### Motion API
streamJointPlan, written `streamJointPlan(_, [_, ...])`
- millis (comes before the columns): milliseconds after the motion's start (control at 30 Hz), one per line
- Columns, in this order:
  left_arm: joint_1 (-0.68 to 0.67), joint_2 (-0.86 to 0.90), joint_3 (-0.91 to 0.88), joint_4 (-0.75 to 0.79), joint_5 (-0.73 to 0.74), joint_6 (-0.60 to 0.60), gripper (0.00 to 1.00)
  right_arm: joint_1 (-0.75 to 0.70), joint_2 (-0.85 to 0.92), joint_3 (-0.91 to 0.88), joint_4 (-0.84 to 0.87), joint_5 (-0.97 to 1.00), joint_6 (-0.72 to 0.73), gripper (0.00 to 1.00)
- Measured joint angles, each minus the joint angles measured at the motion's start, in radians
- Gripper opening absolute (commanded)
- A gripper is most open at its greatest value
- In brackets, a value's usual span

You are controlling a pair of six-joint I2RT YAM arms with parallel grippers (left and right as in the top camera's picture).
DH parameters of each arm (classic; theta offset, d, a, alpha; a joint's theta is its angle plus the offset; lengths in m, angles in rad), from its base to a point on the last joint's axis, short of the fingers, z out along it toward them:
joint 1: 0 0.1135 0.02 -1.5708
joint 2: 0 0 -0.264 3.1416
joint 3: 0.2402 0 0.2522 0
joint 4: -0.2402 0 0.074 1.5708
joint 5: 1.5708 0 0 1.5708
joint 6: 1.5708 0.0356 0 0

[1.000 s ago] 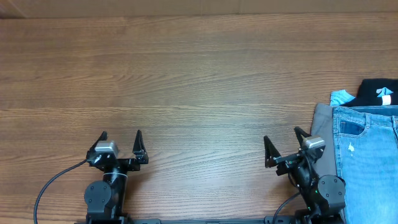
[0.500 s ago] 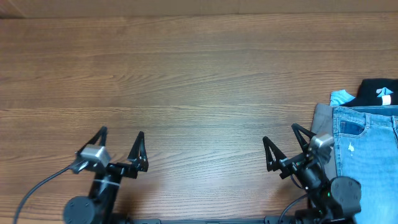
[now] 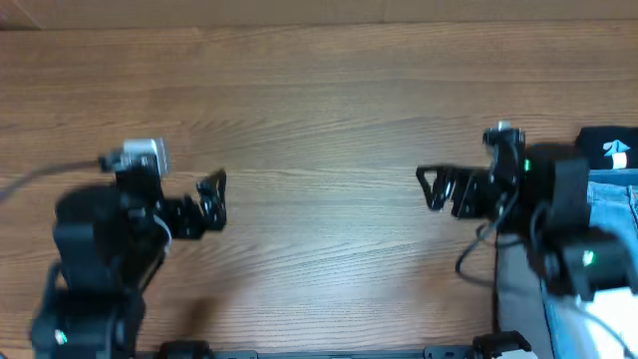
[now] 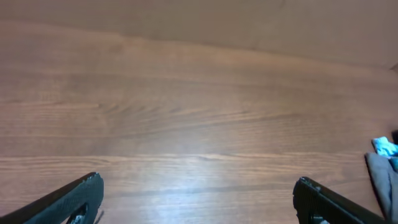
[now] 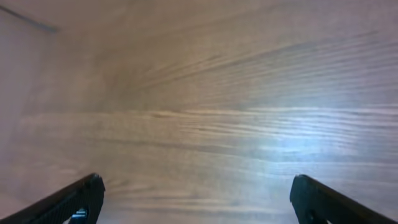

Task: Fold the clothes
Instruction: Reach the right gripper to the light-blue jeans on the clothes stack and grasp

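Both arms have swung out from the near table (image 3: 319,90) edge since the earlier overhead frames and now reach further over the wood; their motion blurs the overhead view. Left gripper (image 3: 217,199) points right and right gripper (image 3: 427,187) points left, so the two face each other, well apart, with bare wood between them. Left jaws: open wide; in the left wrist view the fingers (image 4: 74,199) stand at the two lower corners with only wood between them. Right jaws: likewise open wide; the right wrist view shows the fingers (image 5: 329,202) at the lower corners, with wood grain between and ahead of them. Jeans (image 3: 616,199) lie flat at the right table edge, behind the right jaws on the wrist side, and are largely covered by that arm. Trousers (image 3: 516,284), grey, show just beside the jeans on the side toward the jaws. Top (image 3: 603,138), black, lies just beyond the jeans at the far end. From the left jaws the pile is ahead and to the right, well apart; a grey fold shows at the right edge of that view.
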Motion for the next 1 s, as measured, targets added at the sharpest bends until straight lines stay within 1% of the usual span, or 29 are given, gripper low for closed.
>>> streamJointPlan(33, [0.0,0.047,0.057,-0.035,0.001,0.001,1.0,0.0,0.023,0.03,-0.018,0.0,0.0,1.0])
streamJointPlan(67, [0.0,0.094,0.114,-0.072,0.003,0.002,1.0,0.0,0.084,0.108,-0.04,-0.002,-0.001,1.0])
streamJointPlan(100, [0.0,0.14,0.17,-0.115,0.003,0.003,1.0,0.0,0.12,0.163,-0.096,-0.008,0.002,1.0])
streamJointPlan(200, [0.0,0.251,0.282,-0.214,0.024,0.003,1.0,0.0,0.18,0.225,-0.128,-0.007,-0.003,1.0])
streamJointPlan(267, [0.0,0.304,0.311,-0.237,0.037,0.003,1.0,-0.004,0.212,0.234,-0.134,0.012,0.006,1.0])
streamJointPlan(333, [0.0,0.358,0.315,-0.265,0.051,0.002,1.0,-0.023,0.244,0.234,-0.148,0.05,0.034,1.0])
streamJointPlan(467, [0.0,0.442,0.315,-0.307,0.075,0.002,1.0,-0.134,0.321,0.234,-0.167,0.139,0.113,1.0])
streamJointPlan(567, [0.0,0.502,0.316,-0.34,0.089,0.002,1.0,-0.306,0.42,0.235,-0.141,0.185,0.159,1.0])
streamJointPlan(700, [0.0,0.561,0.316,-0.38,0.114,0.002,1.0,-0.471,0.536,0.235,-0.086,0.216,0.179,0.99])
streamJointPlan(733, [0.0,0.574,0.316,-0.383,0.122,0.002,1.0,-0.504,0.57,0.235,-0.072,0.222,0.183,0.98])
streamJointPlan(767, [0.0,0.586,0.316,-0.385,0.134,0.002,1.0,-0.527,0.613,0.235,-0.058,0.233,0.186,0.96])
streamJointPlan(900, [0.0,0.62,0.316,-0.383,0.182,0.002,1.0,-0.534,0.725,0.236,-0.039,0.299,0.195,0.93])
streamJointPlan(1000, [0.0,0.622,0.316,-0.383,0.2,0.002,1.0,-0.534,0.817,0.236,-0.037,0.365,0.217,0.88])
